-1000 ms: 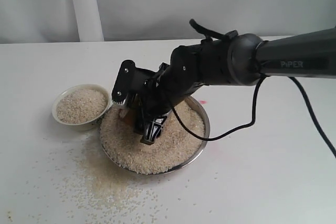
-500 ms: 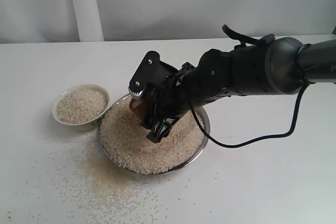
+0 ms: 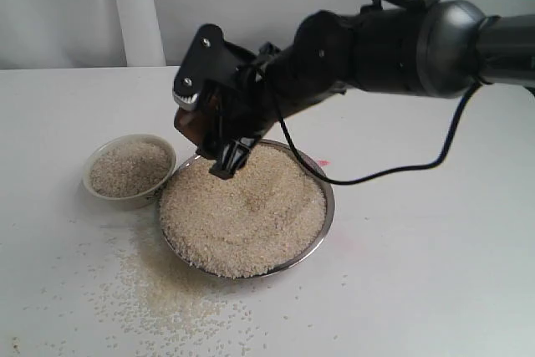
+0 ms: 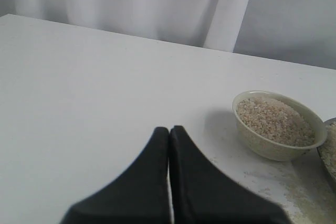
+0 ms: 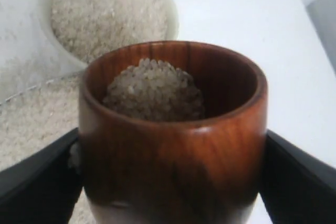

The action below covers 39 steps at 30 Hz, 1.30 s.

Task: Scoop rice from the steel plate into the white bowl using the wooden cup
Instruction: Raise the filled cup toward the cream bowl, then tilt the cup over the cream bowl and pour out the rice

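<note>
**A:** Right tool (image 3: 206, 129) clamped on the cup (image 5: 173, 150), one finger on either side. Loaded?

**B:** Loaded. Rice (image 5: 152, 90) mounded inside to just under the brim, mouth up. Raised clear of the heap, over the edge of the plate (image 3: 328, 206) on the bowl side.

**A:** So probably the carry across to the bowl (image 3: 134, 198)?

**B:** Looks that way. Not far to go, with the bowl sitting just beside the plate.

**A:** Any advice for doing it well?

**B:** Hold the cup level the whole way and avoid jerks, given so little spare room above that mound. Stop over the middle of the bowl, not over its near rim. Then drop low before tipping.

**A:** Why low?

**B:** Bowl already filled close to its rim. Poured from high or too fast, likely to bounce and roll over the side and add to the spilled grains (image 3: 159, 290) on the tabletop (image 3: 418, 273). So tip slowly, aim at the centre, and pause if the pile starts to slide.

**A:** And the left tool (image 4: 169, 132)?

**B:** Fingers pressed together, holding nothing, over bare tabletop some way from the bowl. Best left there, out of the pouring path.
</note>
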Motion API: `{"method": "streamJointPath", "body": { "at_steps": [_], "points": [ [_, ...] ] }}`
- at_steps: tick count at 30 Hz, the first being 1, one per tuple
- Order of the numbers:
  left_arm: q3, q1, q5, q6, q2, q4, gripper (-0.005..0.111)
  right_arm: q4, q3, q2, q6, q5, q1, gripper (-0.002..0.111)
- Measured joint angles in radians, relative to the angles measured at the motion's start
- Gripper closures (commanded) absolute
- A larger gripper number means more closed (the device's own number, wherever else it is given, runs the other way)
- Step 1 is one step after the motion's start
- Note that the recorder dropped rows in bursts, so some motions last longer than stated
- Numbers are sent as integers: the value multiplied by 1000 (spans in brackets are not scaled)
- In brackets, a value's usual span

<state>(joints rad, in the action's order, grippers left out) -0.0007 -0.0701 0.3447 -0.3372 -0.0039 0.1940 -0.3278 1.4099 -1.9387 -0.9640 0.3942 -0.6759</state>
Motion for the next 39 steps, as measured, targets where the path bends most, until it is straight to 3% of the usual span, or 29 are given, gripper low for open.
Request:
{"method": "streamJointPath", "body": {
  "at_steps": [12, 17, 39],
  "points": [
    [0, 0, 0, 0, 0, 0, 107, 394, 526, -273, 16, 231, -127, 108],
    [0, 0, 0, 0, 0, 0, 107, 583, 654, -376, 24, 242, -179, 108],
    [0, 0, 0, 0, 0, 0, 107, 1021, 683, -455, 29, 184, -219, 108]
  ]
}}
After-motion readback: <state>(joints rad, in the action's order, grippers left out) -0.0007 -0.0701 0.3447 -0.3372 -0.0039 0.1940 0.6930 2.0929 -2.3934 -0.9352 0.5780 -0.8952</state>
